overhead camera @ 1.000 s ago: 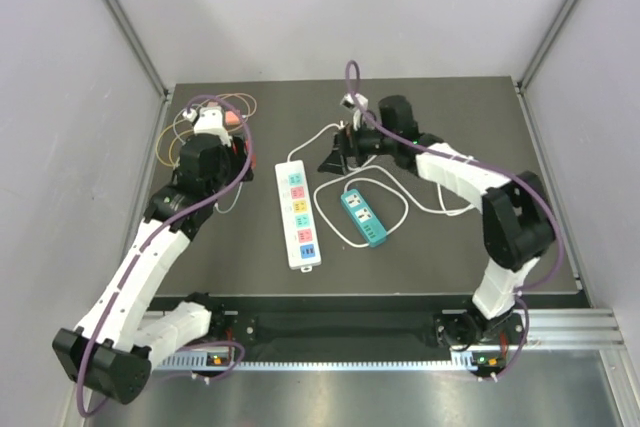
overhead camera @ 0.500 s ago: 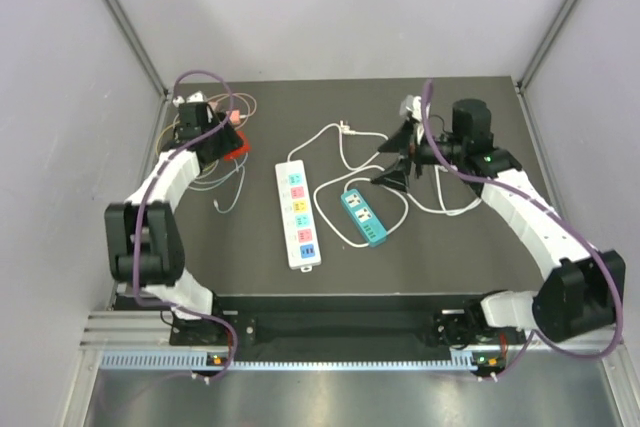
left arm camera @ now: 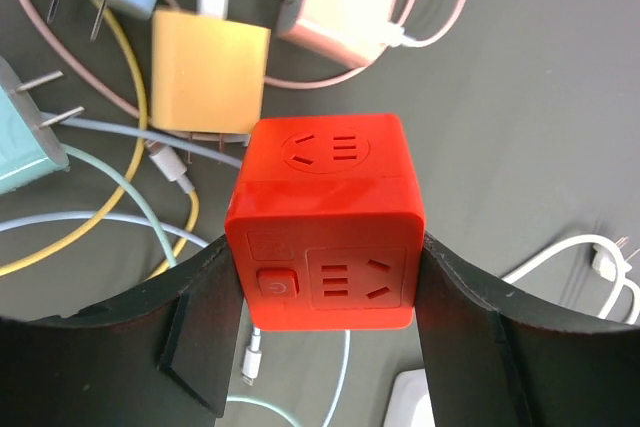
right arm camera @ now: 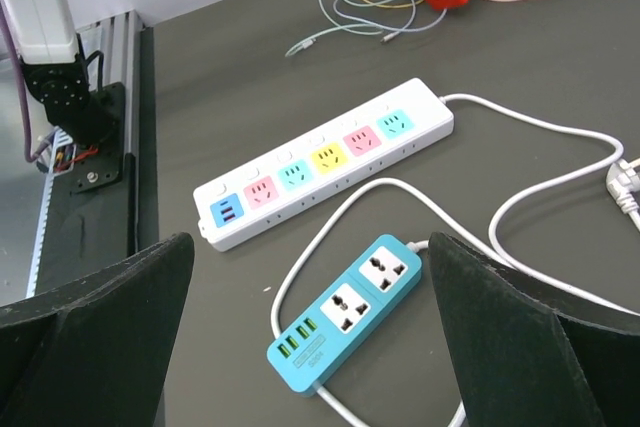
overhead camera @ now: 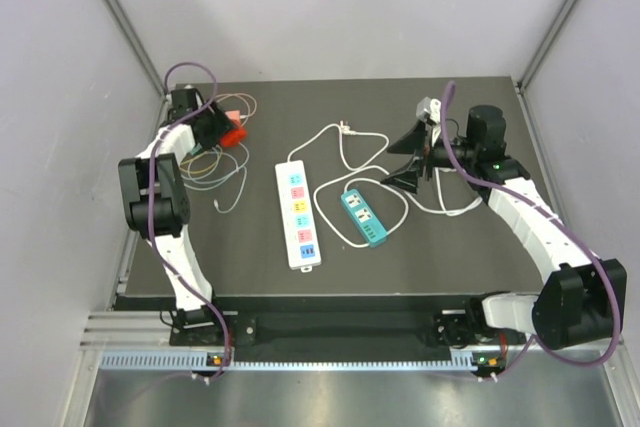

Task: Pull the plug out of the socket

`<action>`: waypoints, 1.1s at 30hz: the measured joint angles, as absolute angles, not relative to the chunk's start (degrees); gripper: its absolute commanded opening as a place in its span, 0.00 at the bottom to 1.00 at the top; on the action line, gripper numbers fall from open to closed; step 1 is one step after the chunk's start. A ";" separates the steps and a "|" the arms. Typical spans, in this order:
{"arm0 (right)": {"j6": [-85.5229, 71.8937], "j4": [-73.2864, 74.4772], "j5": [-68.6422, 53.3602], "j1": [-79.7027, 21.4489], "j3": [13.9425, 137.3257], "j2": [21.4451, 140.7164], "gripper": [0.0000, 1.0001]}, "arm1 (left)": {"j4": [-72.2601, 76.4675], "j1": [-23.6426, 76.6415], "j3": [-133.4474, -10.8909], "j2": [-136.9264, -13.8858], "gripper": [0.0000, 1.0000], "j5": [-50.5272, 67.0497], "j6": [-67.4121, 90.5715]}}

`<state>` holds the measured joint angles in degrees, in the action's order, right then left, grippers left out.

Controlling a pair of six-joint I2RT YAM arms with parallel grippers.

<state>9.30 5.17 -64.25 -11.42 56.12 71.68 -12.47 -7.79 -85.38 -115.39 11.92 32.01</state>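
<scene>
Your left gripper (left arm camera: 322, 265) clamps the red plastic cube socket (left arm camera: 320, 197) between its fingers. The yellow square charger plug (left arm camera: 210, 72) sits against the cube's far face, just beyond the fingertips. Your right gripper (right arm camera: 310, 247) gapes wide above the teal power strip (right arm camera: 345, 317), having drawn back rightward since a second ago.

**Light:** was bright, even and diffuse, from overhead, in all three views. The pale walls (overhead camera: 350, 7) were evenly lit.
**Shadows:** were soft and faint, lying close beside the strip (right arm camera: 330, 157) on the dark table (overhead camera: 450, 247).
**Glare:** a mild sheen showed on the cube (left arm camera: 320, 222).
**Focus:** the top view was sharp throughout, and the left wrist view was crisp on the cube. The left fingers (left arm camera: 200, 337) and right fingers (right arm camera: 90, 347) read near-black, with surface detail mostly lost and edges slightly soft.
</scene>
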 measured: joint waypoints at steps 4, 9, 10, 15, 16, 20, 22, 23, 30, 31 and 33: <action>8.78 4.99 -64.62 -11.20 56.12 71.68 1.00 | -12.64 -8.60 -85.38 -116.73 0.22 13.41 32.69; 8.71 4.25 -64.66 -10.48 55.86 71.70 1.00 | -11.42 -9.30 -84.01 -116.73 0.59 15.14 33.21; 8.69 4.05 -64.71 -10.26 55.86 71.70 1.00 | -10.63 -9.50 -83.42 -116.51 0.66 15.57 33.34; 8.36 3.88 -64.69 -8.64 55.86 71.70 1.00 | -8.99 -10.57 -78.96 -113.51 0.92 16.86 33.21; 8.29 3.88 -64.64 -8.10 55.86 71.70 1.00 | -9.04 -10.85 -78.24 -112.62 0.96 17.04 33.23; 7.42 3.79 -64.51 -5.39 55.86 71.70 1.00 | -9.02 -11.57 -77.03 -107.63 0.98 17.02 32.62; 7.25 3.75 -64.25 -4.01 55.86 71.66 1.00 | -8.95 -11.66 -75.85 -103.53 0.98 16.58 31.77; 7.20 3.75 -64.01 -3.29 55.86 71.61 1.00 | -8.75 -11.68 -74.94 -101.21 0.98 16.36 31.48; 8.01 5.63 -58.72 1.13 56.01 69.93 1.00 | -2.28 -11.73 -60.95 -82.78 0.99 17.04 30.76; 8.58 6.68 -57.17 1.54 56.03 69.43 1.00 | -1.65 -11.77 -58.70 -81.12 0.99 17.50 31.00; 9.89 8.73 -54.06 1.91 56.03 68.31 1.00 | -0.97 -12.05 -54.94 -79.13 0.99 18.98 31.66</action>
<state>9.89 8.73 -54.06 1.91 56.03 68.31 -0.97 -12.05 -54.94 -79.13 18.98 31.66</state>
